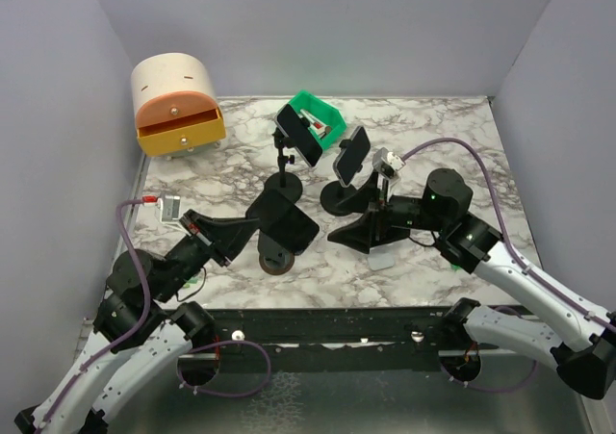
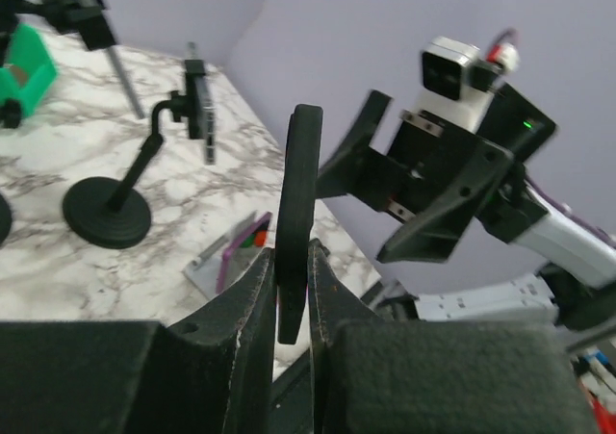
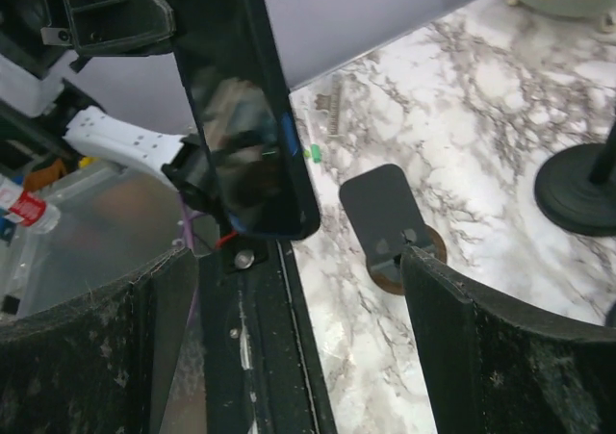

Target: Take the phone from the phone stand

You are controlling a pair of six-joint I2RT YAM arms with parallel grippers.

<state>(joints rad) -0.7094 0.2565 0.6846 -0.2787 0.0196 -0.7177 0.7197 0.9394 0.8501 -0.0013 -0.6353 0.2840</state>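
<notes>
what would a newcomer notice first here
A black phone, pinched edge-on in the jaws of the left arm, hangs mid-table beside an empty stand. Behind it two more phones sit on stands, and a cream-and-orange drawer box fills the far left corner.

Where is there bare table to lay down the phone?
Bare marble lies in the far right corner, between the green bin and the wall, and at the left, between the drawer box and the left arm. A narrow strip runs along the near edge. The middle is crowded: two tall stands, the small stand, left gripper, right gripper.
</notes>
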